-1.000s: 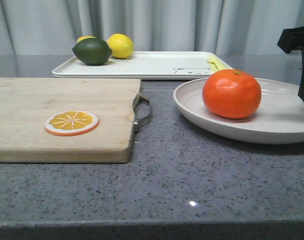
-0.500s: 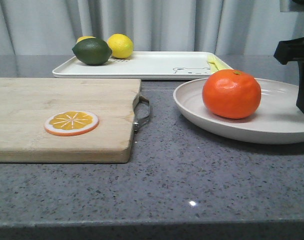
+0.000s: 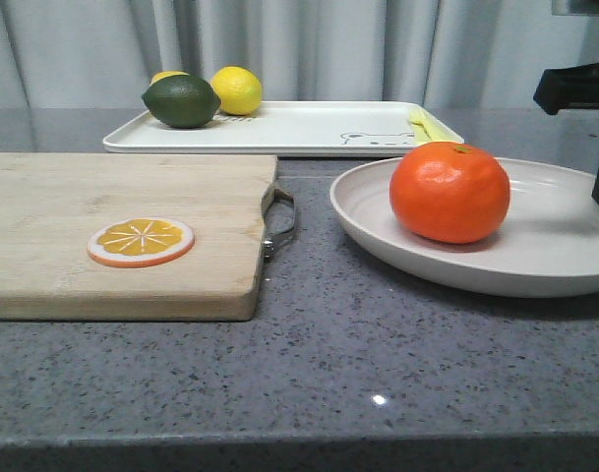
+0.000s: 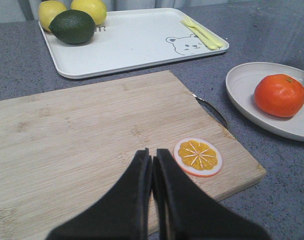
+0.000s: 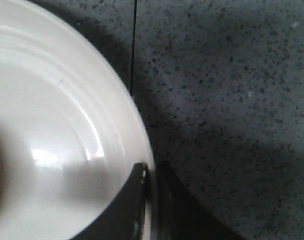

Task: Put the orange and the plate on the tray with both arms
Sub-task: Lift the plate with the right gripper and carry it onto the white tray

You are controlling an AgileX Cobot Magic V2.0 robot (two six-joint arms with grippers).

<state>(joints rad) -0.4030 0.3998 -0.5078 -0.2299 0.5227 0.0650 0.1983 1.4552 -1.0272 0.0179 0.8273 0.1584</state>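
On the left, a wooden cutting board [image 3: 122, 231] lies flat on the grey speckled surface [image 3: 309, 374], with a flat orange slice [image 3: 141, 241] resting near its front right part. A metal handle [image 3: 282, 221] sticks out from the board's right edge. In the left wrist view, the left gripper [image 4: 152, 167] hovers over the board just beside the slice, its fingers [image 4: 142, 172] pressed together with nothing between them.

Behind the board, the tray [image 3: 299, 128] sits flat on the surface near the curtain. On its left end are a dark green lime [image 3: 182, 101] and two lemons [image 3: 237, 89], one mostly hidden behind the lime. Toward its right end are a small bear-face drawing [image 3: 363, 138] and pale yellow cutlery [image 3: 420, 122].

To the right of the board and in front of the tray's right end, the plate [image 3: 378, 221] sits apart from the tray; whether it rests on the surface or is tipped slightly cannot be told. The orange [image 3: 449, 192] sits in the plate, left of its centre.

At the far right, the right gripper [image 5: 151, 172] is clamped on the plate's rim, one finger inside the rim and one outside, as the right wrist view shows.
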